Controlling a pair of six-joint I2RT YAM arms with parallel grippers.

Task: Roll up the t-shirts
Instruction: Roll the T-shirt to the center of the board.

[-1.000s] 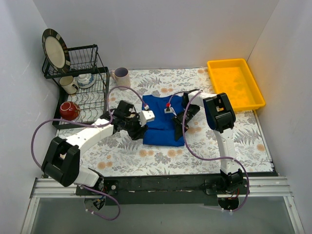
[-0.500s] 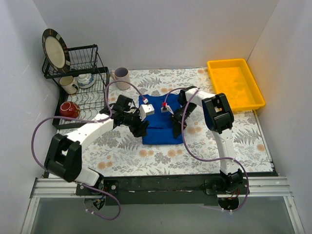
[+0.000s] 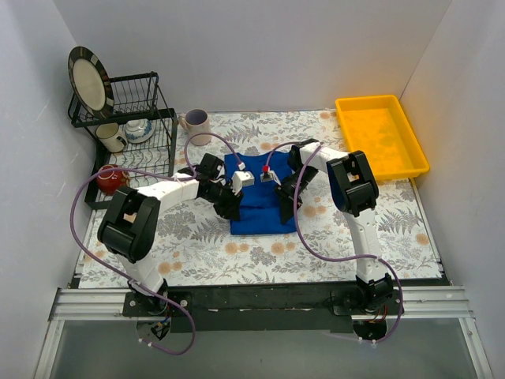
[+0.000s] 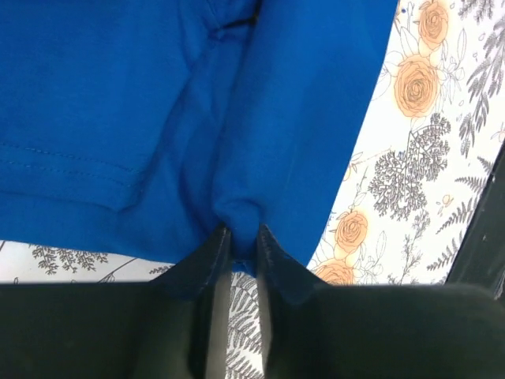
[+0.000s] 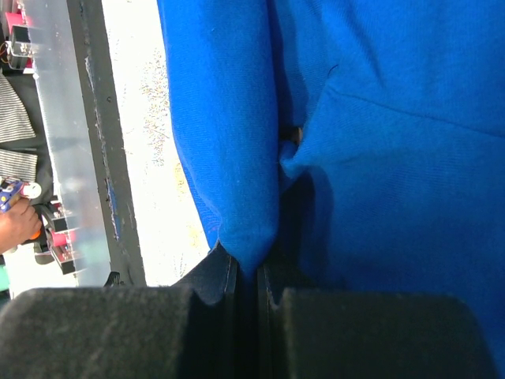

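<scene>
A royal-blue t-shirt (image 3: 260, 207) lies folded in the middle of the flowered table. Its lettering does not show. My left gripper (image 3: 230, 207) is at the shirt's left edge, shut on a pinch of blue fabric (image 4: 241, 217). My right gripper (image 3: 284, 197) is at the shirt's right edge, shut on a fold of the same shirt (image 5: 245, 229). Both wrist views are filled with blue cloth held up from the table.
A black dish rack (image 3: 130, 134) with a plate (image 3: 87, 79), cups and a red mug (image 3: 110, 179) stands at the far left. A white mug (image 3: 196, 125) sits behind the shirt. A yellow tray (image 3: 380, 136) is at the far right.
The left gripper has moved down a little towards the table, while the right gripper has stayed in place. The blue patch is about as long as before. The left arm has swung inward.
</scene>
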